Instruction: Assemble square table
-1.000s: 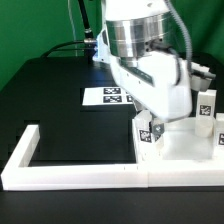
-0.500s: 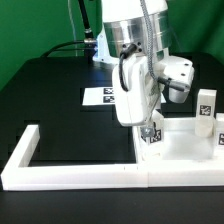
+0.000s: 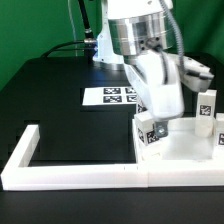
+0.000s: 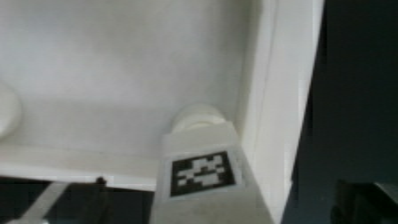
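Observation:
The white square slab lies at the exterior view's lower right, against the border wall. One white tagged leg block stands upright at its near left corner. My gripper hangs right over that leg. In the wrist view the leg stands between my dark fingers, and my gripper is open, with a gap showing beside the leg. The slab fills the wrist view behind it. Two more leg blocks stand on the slab's right side.
The marker board lies on the black table left of my arm. The long white L-shaped border wall runs along the front and up the exterior view's left side. Cables hang behind the arm.
My wrist swung one way and then back over the leg. The leg's tag face has turned on the slab's corner.

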Robot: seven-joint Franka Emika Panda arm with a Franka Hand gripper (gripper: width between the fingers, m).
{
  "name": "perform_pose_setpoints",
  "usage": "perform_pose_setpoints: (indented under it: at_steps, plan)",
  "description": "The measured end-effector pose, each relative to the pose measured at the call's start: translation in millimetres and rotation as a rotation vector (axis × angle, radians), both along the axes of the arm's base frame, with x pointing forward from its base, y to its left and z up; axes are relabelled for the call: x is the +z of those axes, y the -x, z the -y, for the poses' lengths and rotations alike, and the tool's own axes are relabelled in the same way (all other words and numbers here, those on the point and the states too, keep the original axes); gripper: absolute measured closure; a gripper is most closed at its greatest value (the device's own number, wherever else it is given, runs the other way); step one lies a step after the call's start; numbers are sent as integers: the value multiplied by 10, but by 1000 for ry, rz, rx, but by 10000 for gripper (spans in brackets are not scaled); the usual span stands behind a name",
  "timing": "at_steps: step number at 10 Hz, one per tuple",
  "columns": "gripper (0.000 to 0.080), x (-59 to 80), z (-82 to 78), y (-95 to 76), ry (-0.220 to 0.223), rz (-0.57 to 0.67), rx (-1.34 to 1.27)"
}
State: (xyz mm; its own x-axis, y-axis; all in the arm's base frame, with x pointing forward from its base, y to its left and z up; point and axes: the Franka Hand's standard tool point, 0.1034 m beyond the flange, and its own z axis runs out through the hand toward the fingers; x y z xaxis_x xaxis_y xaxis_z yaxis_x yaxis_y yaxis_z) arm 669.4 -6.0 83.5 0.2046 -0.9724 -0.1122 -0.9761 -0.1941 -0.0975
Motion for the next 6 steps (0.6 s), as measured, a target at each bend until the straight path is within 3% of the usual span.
perform_pose_setpoints:
  at_steps: [4, 6]
  plan:
    - [150, -5, 30, 1, 24, 36, 281]
    - [150, 48, 64, -82, 127, 88, 701]
